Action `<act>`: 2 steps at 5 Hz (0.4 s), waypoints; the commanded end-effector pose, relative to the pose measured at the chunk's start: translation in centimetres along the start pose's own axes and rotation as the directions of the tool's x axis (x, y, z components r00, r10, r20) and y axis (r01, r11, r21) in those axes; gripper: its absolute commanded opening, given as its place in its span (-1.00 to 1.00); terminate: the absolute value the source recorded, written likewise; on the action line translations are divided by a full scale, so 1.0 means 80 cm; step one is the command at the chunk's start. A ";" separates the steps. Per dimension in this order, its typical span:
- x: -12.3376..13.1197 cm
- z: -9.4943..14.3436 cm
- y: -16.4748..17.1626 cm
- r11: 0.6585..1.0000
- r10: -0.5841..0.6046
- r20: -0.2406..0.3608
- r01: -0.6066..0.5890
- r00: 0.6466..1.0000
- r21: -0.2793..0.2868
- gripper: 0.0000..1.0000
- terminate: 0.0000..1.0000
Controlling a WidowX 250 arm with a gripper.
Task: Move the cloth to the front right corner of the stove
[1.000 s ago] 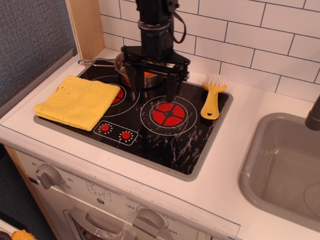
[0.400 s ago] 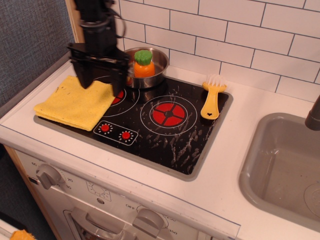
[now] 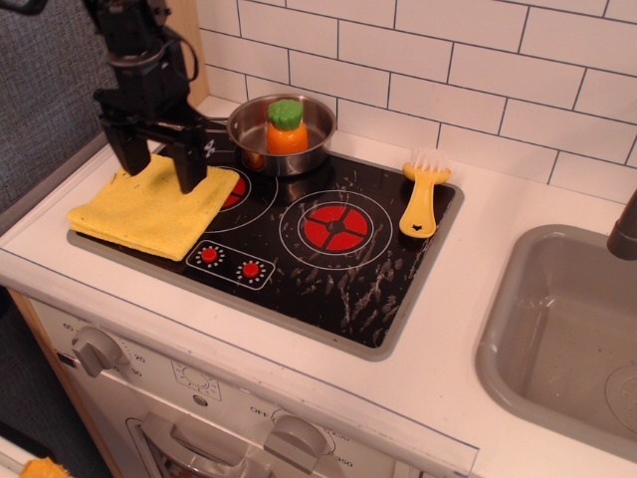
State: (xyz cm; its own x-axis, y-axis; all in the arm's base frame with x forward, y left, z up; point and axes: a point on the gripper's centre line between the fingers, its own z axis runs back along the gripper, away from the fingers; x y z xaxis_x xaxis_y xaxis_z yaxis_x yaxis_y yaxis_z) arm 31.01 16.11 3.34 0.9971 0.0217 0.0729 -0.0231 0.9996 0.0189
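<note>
One view, looking down at an angle on a white toy-kitchen tabletop [image 3: 468,299].

My hand [image 3: 159,167], a single black two-fingered one, hangs over the left end of the stove [image 3: 328,289]. Its two fingers [image 3: 192,164] are spread wide apart and point straight down, gripping nothing. Both tips sit at the back part of the cloth [image 3: 149,211]; I cannot tell whether they touch the fabric or hover just above it.

There is one cloth: a thick, folded, bright-yellow square. It lies flat over the stove's front left corner, covering most of the left burner ring and overhanging the grey rim toward the tabletop's left edge.

There is one stove, black and glossy with a grey rim. It has two red-and-white burner rings; the right ring [image 3: 335,228] is fully bare, the left one shows only a sliver beside the cloth. Two small red dial marks [image 3: 230,262] sit near the stove's front edge, just right of the cloth. The stove's front right corner is bare.

One silver pot [image 3: 257,134] stands at the back of the stove, holding one orange toy carrot [image 3: 286,127] with a green top.

One yellow brush [image 3: 424,195] with white bristles lies at the stove's back right corner.

One grey sink [image 3: 557,329] fills the tabletop's right side.
</note>
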 end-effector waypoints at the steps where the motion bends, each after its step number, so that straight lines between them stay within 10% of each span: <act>1: 0.008 -0.029 0.008 1.000 -0.015 -0.050 0.014 0.999 -0.019 1.00 -1.00; 2: 0.007 -0.038 -0.005 0.999 -0.041 -0.092 0.041 0.995 -0.003 1.00 -1.00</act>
State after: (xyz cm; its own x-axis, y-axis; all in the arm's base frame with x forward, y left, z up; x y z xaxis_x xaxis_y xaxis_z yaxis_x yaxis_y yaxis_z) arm 31.85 15.94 0.67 0.9999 -0.0113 -0.0114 0.0115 0.9997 0.0233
